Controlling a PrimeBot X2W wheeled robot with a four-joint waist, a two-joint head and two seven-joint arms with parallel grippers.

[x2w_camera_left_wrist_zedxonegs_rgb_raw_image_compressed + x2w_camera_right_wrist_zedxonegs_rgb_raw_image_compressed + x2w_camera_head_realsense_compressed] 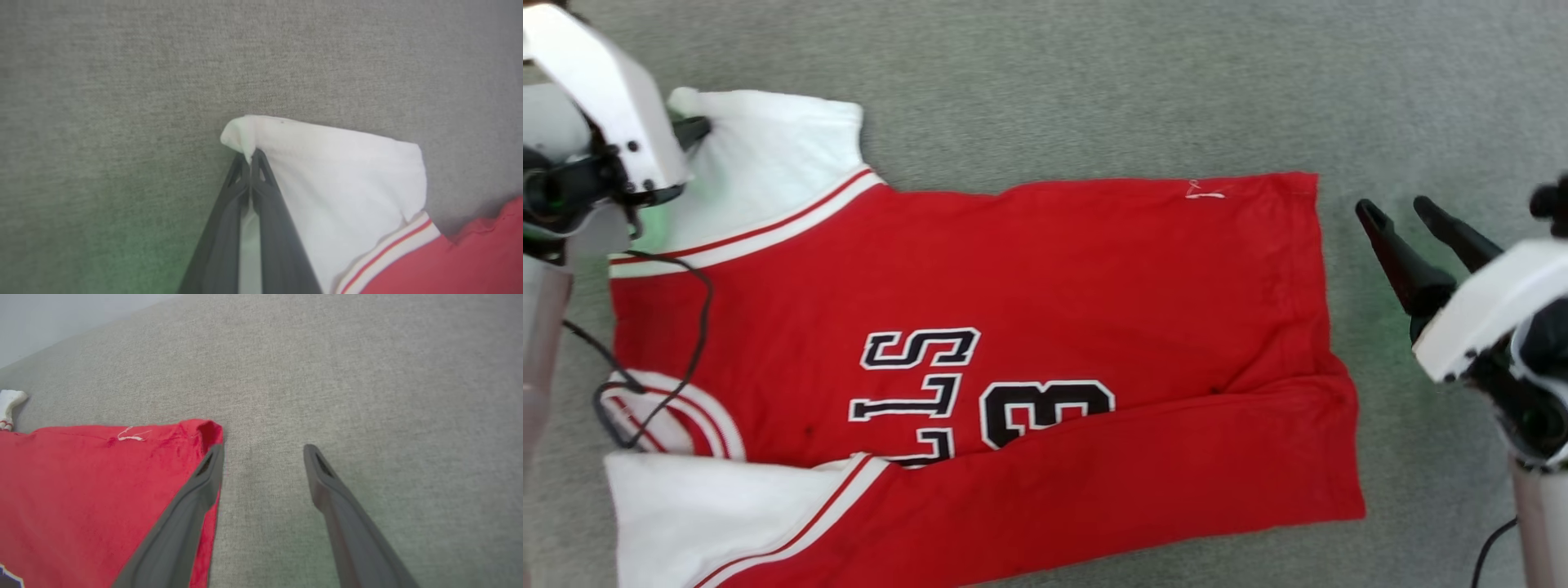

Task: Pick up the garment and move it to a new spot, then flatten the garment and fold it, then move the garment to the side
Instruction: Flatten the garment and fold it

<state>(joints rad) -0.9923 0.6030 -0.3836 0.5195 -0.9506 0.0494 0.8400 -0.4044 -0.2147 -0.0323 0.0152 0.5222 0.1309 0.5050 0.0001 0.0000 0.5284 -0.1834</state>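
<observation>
Grey carpet (1094,82) lay under the garment (1045,327), flat, its long side running from one gripper to the other. The left gripper (250,157) pinched the white sleeve (335,183) corner right in front of it. The right gripper (263,449), spread wide, sat just beside the red hem (204,433), holding nothing.

white angular wrist shells (605,90), small dark screws (631,148), black looping cable (709,314), long dark tapered fingers (1401,261)

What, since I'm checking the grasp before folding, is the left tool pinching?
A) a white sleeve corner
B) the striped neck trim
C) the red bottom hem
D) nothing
A: the left tool is shut on the corner of the white sleeve of the red jersey.
</observation>
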